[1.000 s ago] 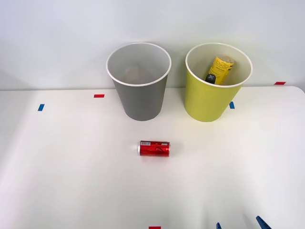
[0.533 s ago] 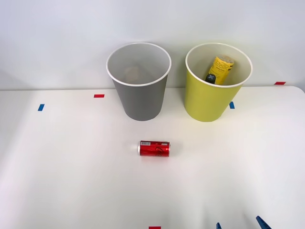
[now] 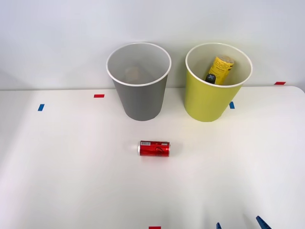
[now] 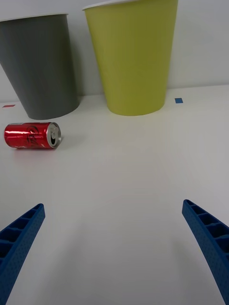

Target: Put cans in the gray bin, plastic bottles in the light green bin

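Hovering low over the table [image 3: 71, 181] at its near edge, my right end effector [image 4: 114, 248] has its blue ribbed fingers [image 4: 21, 233] spread wide apart, nothing between them. Front view catches just the tips [image 3: 261, 222] at the bottom right.

Next out: the can [image 3: 154, 148], lying on its side on the table, ahead of my end effector and off to its left, well apart, no contact. Its long axis runs across my line of approach, left-right, not pointing at me. In the wrist view the can [image 4: 32, 135] shows its silver end with the pull tab facing toward my side. My read: I need to shift left and forward, and fingers should straddle the can across its short width, so wrist angle matters here.

Farther: gray bin [image 3: 138, 81] stands upright just beyond the can, slightly left of it, looks like no can inside yet. Light green bin [image 3: 218, 82] stands beside it to the right, more directly ahead of my end effector, with the plastic bottle [image 3: 219, 69] already in it, leaning, dark cap down. So bottle step looks done, can step still pending.
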